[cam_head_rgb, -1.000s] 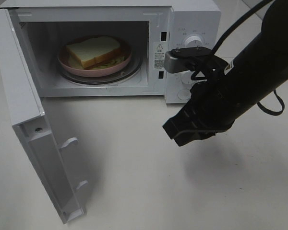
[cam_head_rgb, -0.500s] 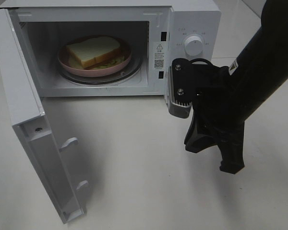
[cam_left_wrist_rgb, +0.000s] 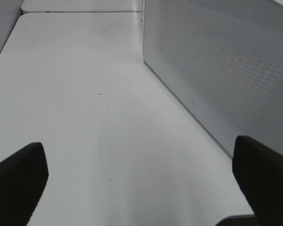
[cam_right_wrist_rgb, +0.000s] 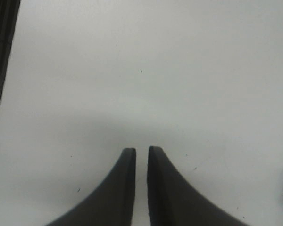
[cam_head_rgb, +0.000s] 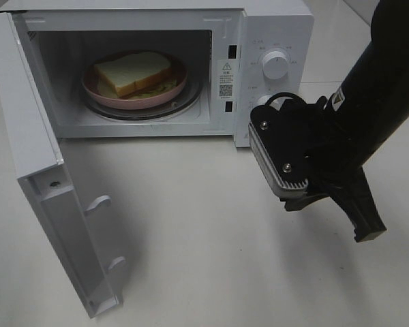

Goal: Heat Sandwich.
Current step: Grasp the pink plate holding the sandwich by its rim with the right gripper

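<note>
status: the sandwich lies flat on the pink plate, which sits on the turntable inside the microwave, in the upper left of the exterior frame. the door stands swung wide open at the left edge. i judge loading complete and the step in hand to be closing the door; heating is not yet set. my right gripper hangs over the bare table at the lower right of the exterior frame, in front of the control panel, fingers pointing down; the 2 fingers are all but together, with only a thin slit between the tips, and grip nothing. my left gripper has its 2 fingers spread wide apart and empty, just beside a perforated white panel that i take to be the door's outer face. next move, as i judge it: press that outer face and swing the door to the cavity until it latches, keeping my right arm out of the arc, then turn the knob. orientation: the sandwich's broad face is up. its long axis runs across the cavity, from frame left to frame right and rising slightly rightward, roughly parallel to the opening. 1 long crust edge faces the opening, and a lower slice with a yellowish layer shows at the right.
</note>
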You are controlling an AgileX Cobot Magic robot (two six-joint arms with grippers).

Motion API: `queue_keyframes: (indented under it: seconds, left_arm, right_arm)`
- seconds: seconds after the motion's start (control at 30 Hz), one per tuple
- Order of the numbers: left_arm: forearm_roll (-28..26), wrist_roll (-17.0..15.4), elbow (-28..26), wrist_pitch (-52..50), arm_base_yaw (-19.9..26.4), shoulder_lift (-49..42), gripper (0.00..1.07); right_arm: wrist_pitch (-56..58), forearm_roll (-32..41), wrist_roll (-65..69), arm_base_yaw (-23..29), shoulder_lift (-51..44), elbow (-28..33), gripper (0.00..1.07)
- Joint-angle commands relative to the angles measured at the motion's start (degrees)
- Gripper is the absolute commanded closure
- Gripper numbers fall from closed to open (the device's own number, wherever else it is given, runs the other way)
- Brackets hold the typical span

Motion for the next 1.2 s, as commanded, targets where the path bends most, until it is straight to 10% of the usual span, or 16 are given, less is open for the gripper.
queue_keyframes:
  seconds: [0.03, 0.23, 0.53, 1.2]
  left_arm:
    - [-0.2, -0.1, 0.2, -0.7, 0.2, -1.0, 0.06]
    - [-0.2, -0.1, 0.2, -0.7, 0.2, -1.0, 0.06]
    - [-0.2, -0.1, 0.2, -0.7, 0.2, -1.0, 0.06]
    - [-0.2, -0.1, 0.2, -0.7, 0.2, -1.0, 0.06]
  right_arm:
    - [0.0, -1.3, -0.7, 0.1, -0.5, -0.2, 0.90]
    - [-1.8, -1.3, -0.3, 0.2, -0.5, -0.2, 0.72]
    - [-5.1, -3.0, 9.1, 0.2, -0.5, -0.2, 0.05]
    - [-5.8, -18.9, 19.8, 5.5, 2.7, -5.0, 0.10]
